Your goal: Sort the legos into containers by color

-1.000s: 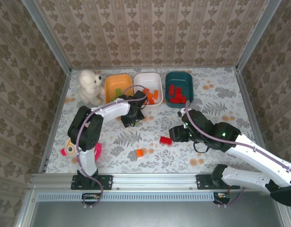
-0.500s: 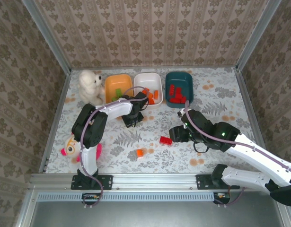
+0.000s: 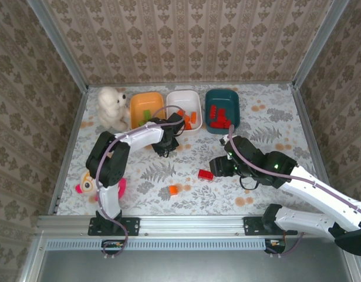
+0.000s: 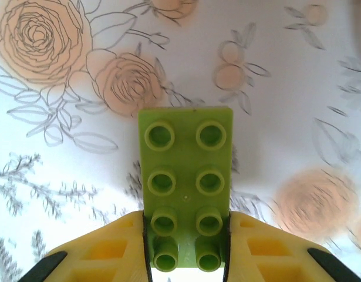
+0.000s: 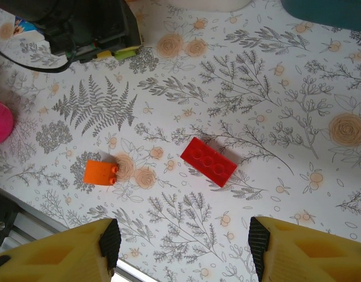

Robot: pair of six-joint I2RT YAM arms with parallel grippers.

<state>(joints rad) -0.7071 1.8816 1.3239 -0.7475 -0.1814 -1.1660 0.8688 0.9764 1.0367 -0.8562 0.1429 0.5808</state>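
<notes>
My left gripper (image 4: pixel 186 226) is shut on a light green lego (image 4: pixel 186 176), held just above the flowered tablecloth; from above that gripper (image 3: pixel 165 148) sits just in front of the bins. The right gripper (image 5: pixel 183 244) is open above a red lego (image 5: pixel 208 161) and an orange lego (image 5: pixel 99 173) lying on the cloth. From above, the right gripper (image 3: pixel 219 167) is just right of the red lego (image 3: pixel 205 174). At the back stand the orange bin (image 3: pixel 148 95) with green bricks, the white bin (image 3: pixel 183 93) with orange bricks, and the teal bin (image 3: pixel 222 91) with red bricks.
A white fluffy stuffed animal (image 3: pixel 112 108) sits left of the orange bin. A pink striped plush toy (image 3: pixel 89 183) lies by the left arm's base. Patterned walls enclose the table, and a metal rail (image 3: pixel 186 223) runs along the near edge.
The left gripper has just closed on the green lego. The right arm has stayed put.
</notes>
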